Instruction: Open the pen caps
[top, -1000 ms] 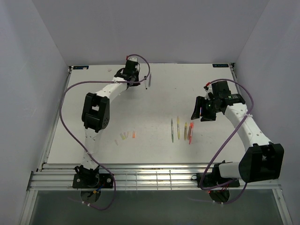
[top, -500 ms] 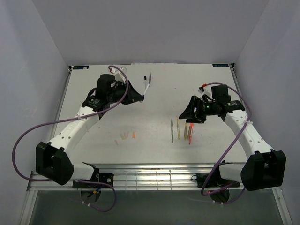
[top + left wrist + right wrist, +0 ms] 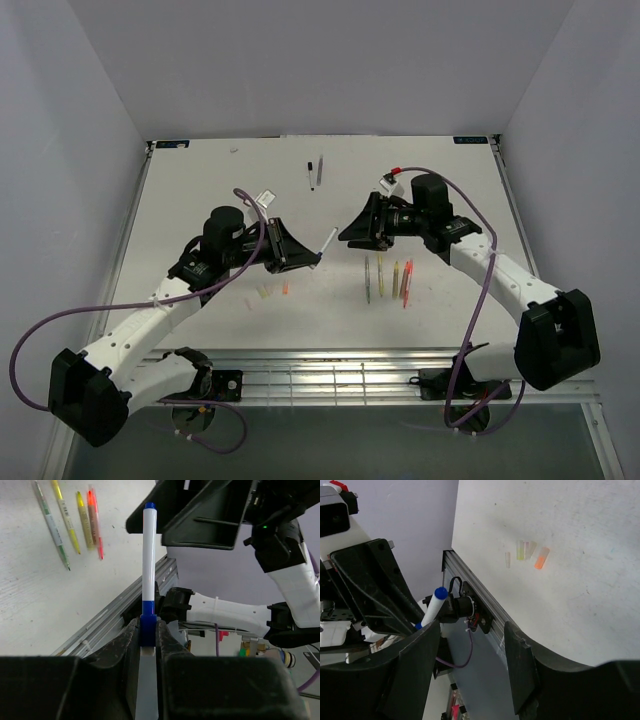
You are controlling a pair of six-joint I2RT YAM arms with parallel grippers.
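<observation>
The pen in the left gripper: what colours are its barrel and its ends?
The pen is white with blue ends; clearest in left wrist view.

Top ext cam: high, behind arm bases, looks down on whole white tabletop (image 3: 200, 170), far from white-barrelled blue-ended marker pen (image 3: 328, 240). L wrist cam: behind pen (image 3: 149, 555), sighting along it, v. close. R wrist cam: faces pen (image 3: 432, 609) tip, near. All 3 share pen; R wrist + top also share loose short plastic caps (image 3: 521, 550) (image 3: 264, 291) beyond pen.

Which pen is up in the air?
The white pen with blue ends, pinched in the left gripper. The other pens lie flat on the table.
</observation>
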